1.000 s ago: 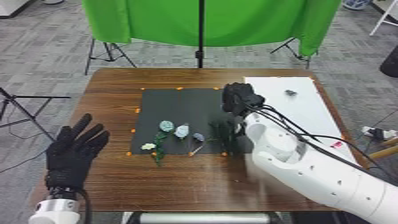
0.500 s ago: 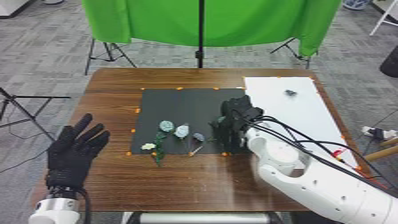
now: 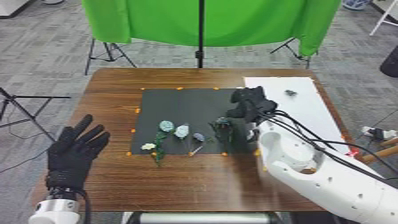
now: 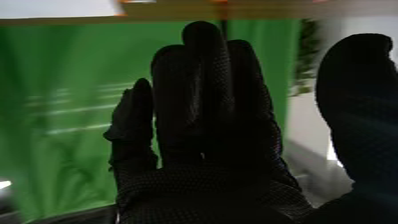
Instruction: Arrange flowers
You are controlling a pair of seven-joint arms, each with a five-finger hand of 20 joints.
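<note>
Head view | right hand (image 3: 252, 104), empty with fingers extended, has backed off toward the white sheet (image 3: 305, 106) | dark flower (image 3: 222, 121) now uncovered on the black mat (image 3: 182, 103), likely placed | small bloom (image 3: 290, 93) on sheet probably next | left hand (image 3: 75, 150) open

In the head view, a green cloth (image 3: 151, 25) hangs beyond the far edge of the brown wooden table (image 3: 169, 76), with a slim black pole (image 3: 201, 30) upright at its middle. Tripod legs (image 3: 108, 51) stand below it on grey carpet (image 3: 44, 60). Left of the table is a black stand (image 3: 32, 114); to the right, a black bin (image 3: 389, 65). In the right wrist view, leafy greenery (image 4: 306, 55) hangs just beside the cloth.
</note>
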